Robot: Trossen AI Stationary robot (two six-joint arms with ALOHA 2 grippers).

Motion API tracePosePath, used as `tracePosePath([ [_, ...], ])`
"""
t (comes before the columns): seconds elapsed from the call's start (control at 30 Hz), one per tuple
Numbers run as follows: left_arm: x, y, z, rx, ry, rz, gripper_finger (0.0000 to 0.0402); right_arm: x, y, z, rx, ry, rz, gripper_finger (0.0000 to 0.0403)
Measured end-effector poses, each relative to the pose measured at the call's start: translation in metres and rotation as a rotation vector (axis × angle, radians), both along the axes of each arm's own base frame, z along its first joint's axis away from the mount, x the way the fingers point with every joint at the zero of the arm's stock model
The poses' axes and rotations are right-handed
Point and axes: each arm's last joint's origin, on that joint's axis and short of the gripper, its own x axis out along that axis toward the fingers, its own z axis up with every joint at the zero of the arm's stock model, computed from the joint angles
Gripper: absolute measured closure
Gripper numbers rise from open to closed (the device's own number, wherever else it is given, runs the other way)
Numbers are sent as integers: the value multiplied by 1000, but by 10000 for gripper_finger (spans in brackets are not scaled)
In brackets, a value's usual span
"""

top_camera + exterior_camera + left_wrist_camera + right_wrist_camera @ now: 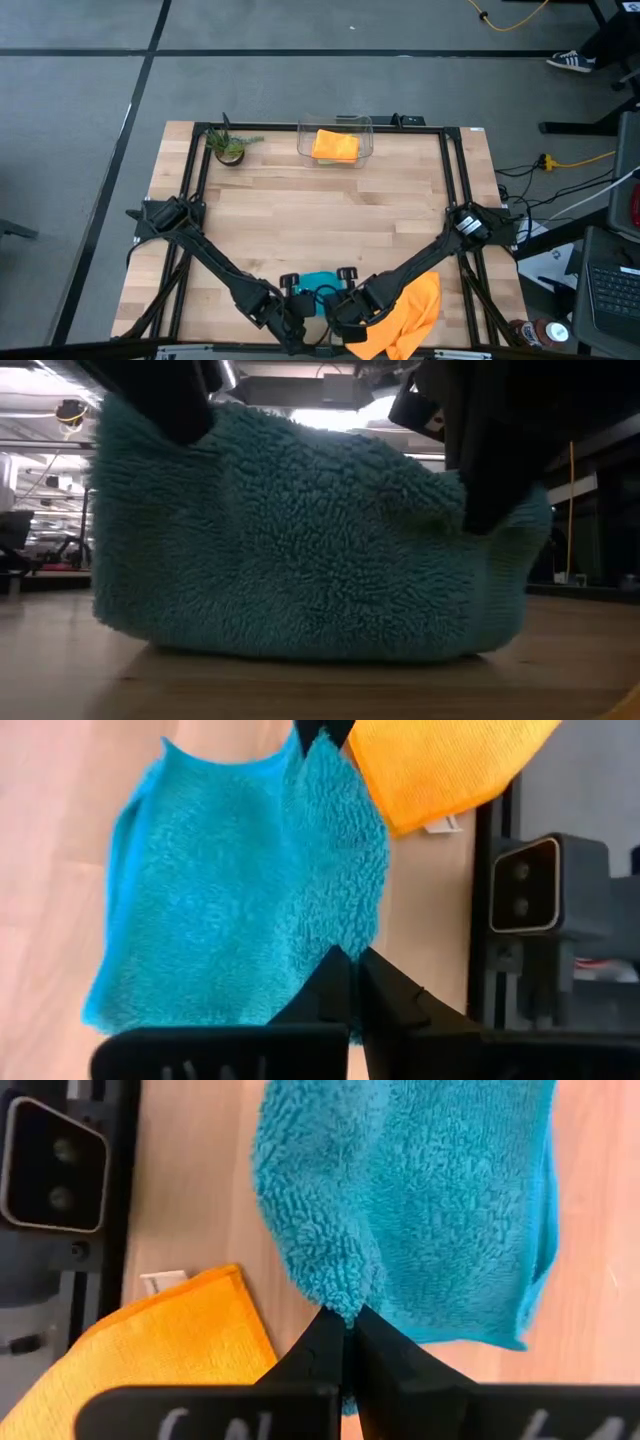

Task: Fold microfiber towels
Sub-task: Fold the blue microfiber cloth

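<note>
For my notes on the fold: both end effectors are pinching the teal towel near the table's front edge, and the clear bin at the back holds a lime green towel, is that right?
Not quite: the towel in the clear bin is an orange towel, not lime green, as the high view shows. The rest stands: the left end effector and right end effector are both shut on the teal towel near the table's front edge.

- Left arm reaches from its base diagonally inward; left tool (pixel 292 312) is low, fingers pinched together on teal towel (pixel 240 890).
- Right arm mirrors it; right tool (pixel 338 310) sits just beside the left one, fingers likewise clamped on the towel's neighbouring corner.
</note>
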Motion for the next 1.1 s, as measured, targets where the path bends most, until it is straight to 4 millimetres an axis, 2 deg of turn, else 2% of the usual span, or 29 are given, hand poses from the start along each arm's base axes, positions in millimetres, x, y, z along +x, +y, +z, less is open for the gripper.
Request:
tracePosePath([
  [0.17,1,-5,1,-110,35,-56,401,1,10,2,154,28,111,393],
  [0.33,2,-21,8,-223,-34,-135,401,-3,28,6,293,20,227,393],
  [0.47,0,-32,13,-273,-88,-182,401,-7,39,8,331,-5,261,393],
  [0.57,-2,-33,13,-247,-102,-166,401,-8,40,9,301,-17,251,393],
  [0.73,2,-25,12,-201,-108,-125,401,-6,34,16,175,-54,160,393],
  [0.9,0,-14,6,-136,-32,-65,401,1,18,18,13,-109,61,393],
  [1.1,-5,-6,-3,-76,20,5,401,8,-5,2,-22,-70,-39,395],
])
